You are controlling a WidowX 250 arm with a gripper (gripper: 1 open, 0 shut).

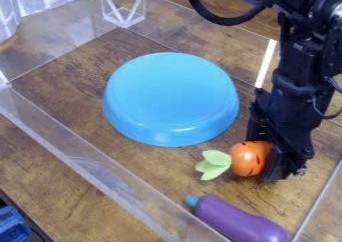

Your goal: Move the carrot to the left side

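Note:
The carrot (245, 158), a small orange toy with a light green leafy top pointing left, hangs just above the wooden surface at the lower right. My black gripper (271, 162) points straight down and is shut on the carrot's right end. The carrot sits to the right of the blue plate (170, 97), which lies upside down in the middle.
A purple toy eggplant (241, 222) with a green stem lies at the bottom, just below the carrot. Clear plastic walls (80, 151) enclose the wooden floor on the left and front. A clear stand (126, 6) is at the back.

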